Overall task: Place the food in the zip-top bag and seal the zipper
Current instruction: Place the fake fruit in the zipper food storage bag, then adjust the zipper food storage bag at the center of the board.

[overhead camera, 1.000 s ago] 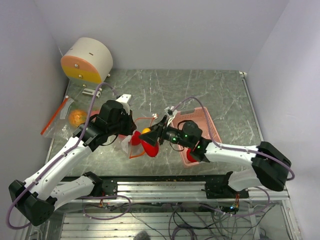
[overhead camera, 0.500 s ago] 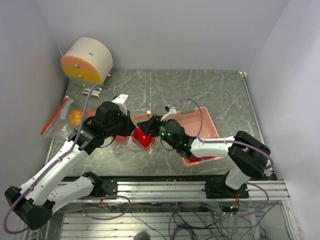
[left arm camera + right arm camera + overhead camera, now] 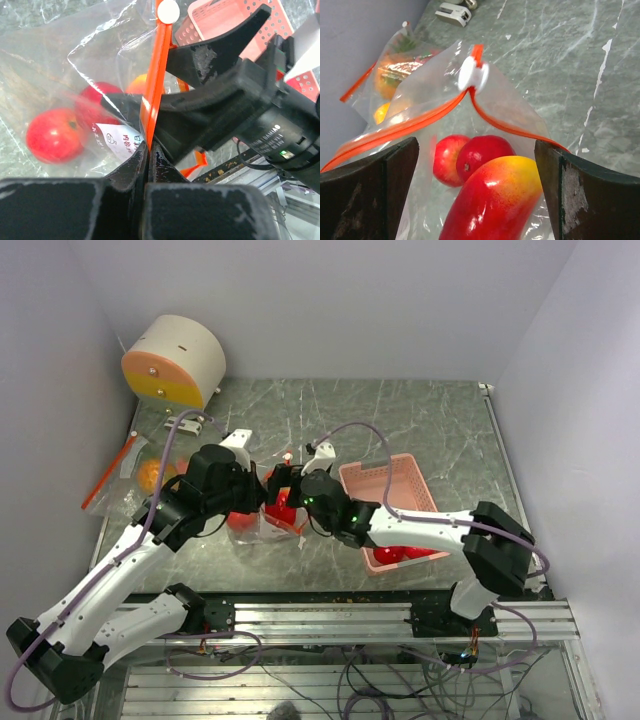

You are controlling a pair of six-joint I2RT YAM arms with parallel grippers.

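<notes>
Right gripper (image 3: 480, 187) jaws spread wide, empty; glossy red-yellow fruit (image 3: 492, 197) lies between them, in mouth of clear bag (image 3: 515, 107). Left gripper (image 3: 148, 159) clamps orange zipper (image 3: 154, 85).

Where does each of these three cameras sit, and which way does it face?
Top external: fixed above and behind the arms, looking down on the table; both arms show, meeting at the zip-top bag.
Left wrist: on the left arm, facing along its shut jaws pinching the orange zipper; the right arm's wrist crowds in.
Right wrist: on the right arm, peering between its open jaws into the bag at red apples.
Shared: both wrist views show the white slider.
</notes>
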